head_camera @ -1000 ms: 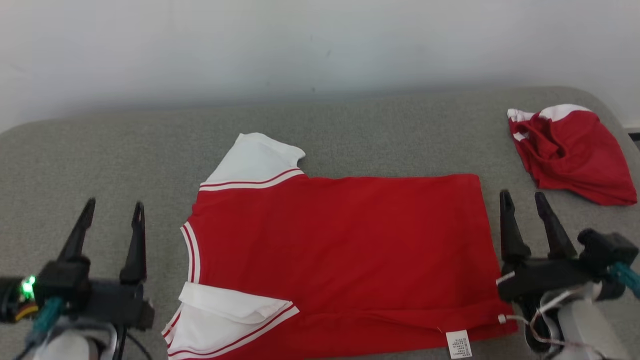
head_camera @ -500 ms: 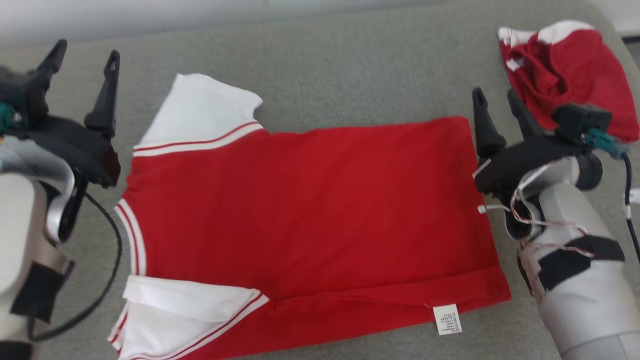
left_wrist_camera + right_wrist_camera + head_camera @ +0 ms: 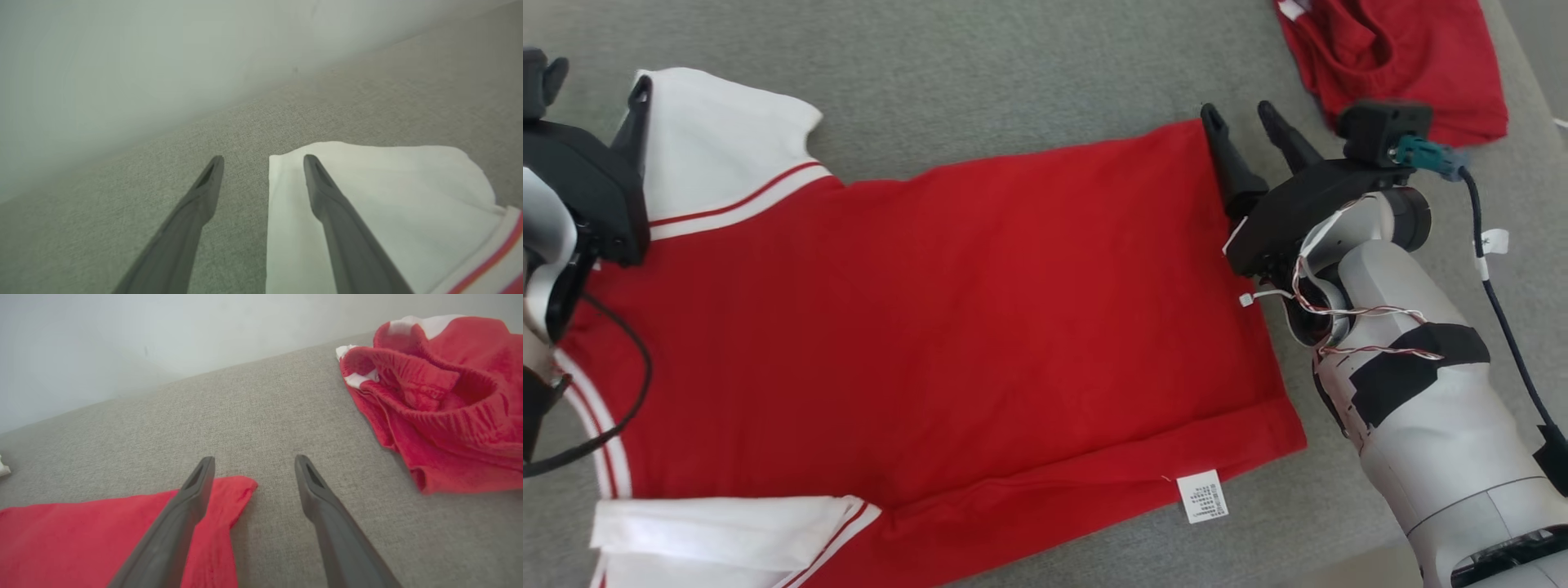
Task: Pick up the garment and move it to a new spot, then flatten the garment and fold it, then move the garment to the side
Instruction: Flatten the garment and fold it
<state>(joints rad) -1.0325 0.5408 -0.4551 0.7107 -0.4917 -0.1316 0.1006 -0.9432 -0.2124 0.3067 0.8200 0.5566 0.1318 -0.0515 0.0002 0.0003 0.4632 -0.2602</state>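
Grey upholstery (image 3: 1013, 73) carries the flattened red garment (image 3: 947, 327) between both grippers. The right gripper (image 3: 254, 457), fingers spread and empty, sits at its hem corner, with crumpled red shorts (image 3: 441, 416) just beyond to its right. The left gripper (image 3: 263, 157), likewise spread, straddles the white sleeve (image 3: 388, 196) edge.

My head view crops the red garment (image 3: 980, 310)
Its near sleeve (image 3: 727, 531) runs off at 7 o'clock; the red shorts (image 3: 1396, 57) are clipped at 1 o'clock; the label (image 3: 1202, 496) carries print too small to read.
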